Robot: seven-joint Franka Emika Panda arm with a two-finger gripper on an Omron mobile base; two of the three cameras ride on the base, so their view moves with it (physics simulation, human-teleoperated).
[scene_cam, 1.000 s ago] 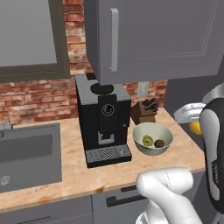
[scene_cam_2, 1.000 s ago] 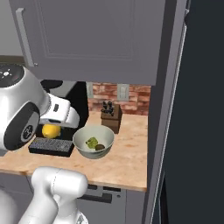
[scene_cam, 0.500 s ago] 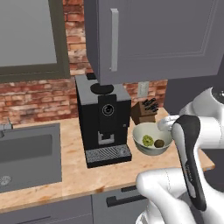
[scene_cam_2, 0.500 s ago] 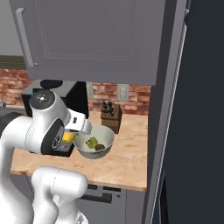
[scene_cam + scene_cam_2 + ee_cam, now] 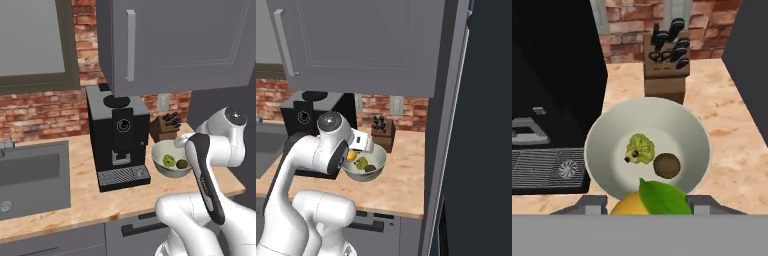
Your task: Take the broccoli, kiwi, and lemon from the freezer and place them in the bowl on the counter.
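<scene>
Lemon (image 5: 634, 205): yellow, green leaf on top, clamped between the fingers of the gripper (image 5: 646, 204), just above the near rim of the bowl (image 5: 607, 135). In the right base view the lemon (image 5: 351, 155) shows as a yellow spot at the bowl's (image 5: 378, 161) edge, under the hand.

Bowl contents: broccoli (image 5: 640, 148) and kiwi (image 5: 667, 165), side by side at the bottom, touching or nearly so.

Around the bowl: counter (image 5: 732, 145) beneath; coffee machine (image 5: 552, 75) just beside it; knife block (image 5: 666, 65) behind it.

Step in hand, as judged: last item being delivered. Best carried further over the bowl's middle before letting go, low, so it does not strike the rim or roll out.

Hard to make out: the fingers themselves, cut off at the picture's bottom; most of the lemon likewise; in the left base view the arm covers the hand.
</scene>
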